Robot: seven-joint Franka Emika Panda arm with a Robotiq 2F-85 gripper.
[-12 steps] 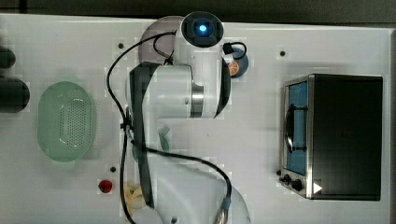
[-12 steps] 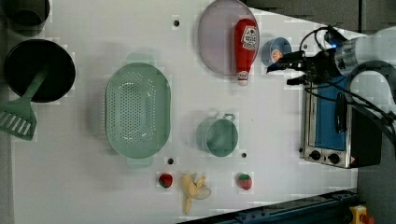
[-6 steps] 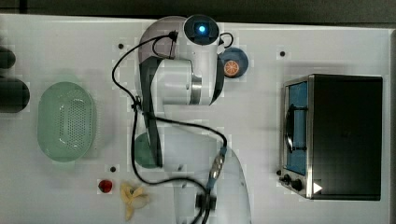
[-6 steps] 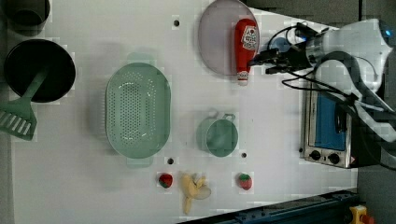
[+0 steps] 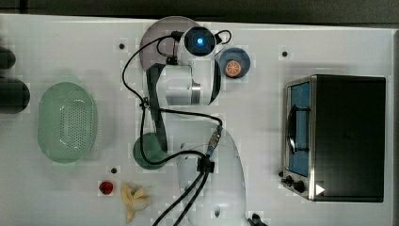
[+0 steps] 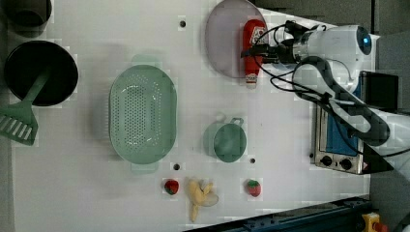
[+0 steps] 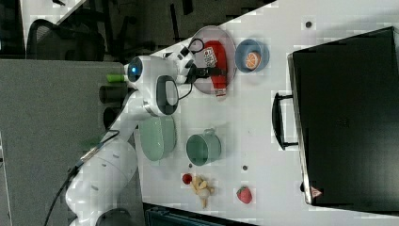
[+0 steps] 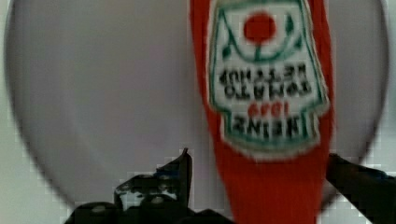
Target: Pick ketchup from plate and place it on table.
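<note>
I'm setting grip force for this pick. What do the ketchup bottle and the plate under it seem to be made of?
The ketchup bottle looks like soft red fabric with a matte, faintly ribbed surface and a printed white label; it may well be a toy. The plate seems to be smooth matte plastic or melamine in dull mauve, with no glare or glaze. Both are guesses from look alone.

Three overhead views looking down on the table [image 5: 56,47]; wrist view close above the plate [image 8: 102,93].
</note>
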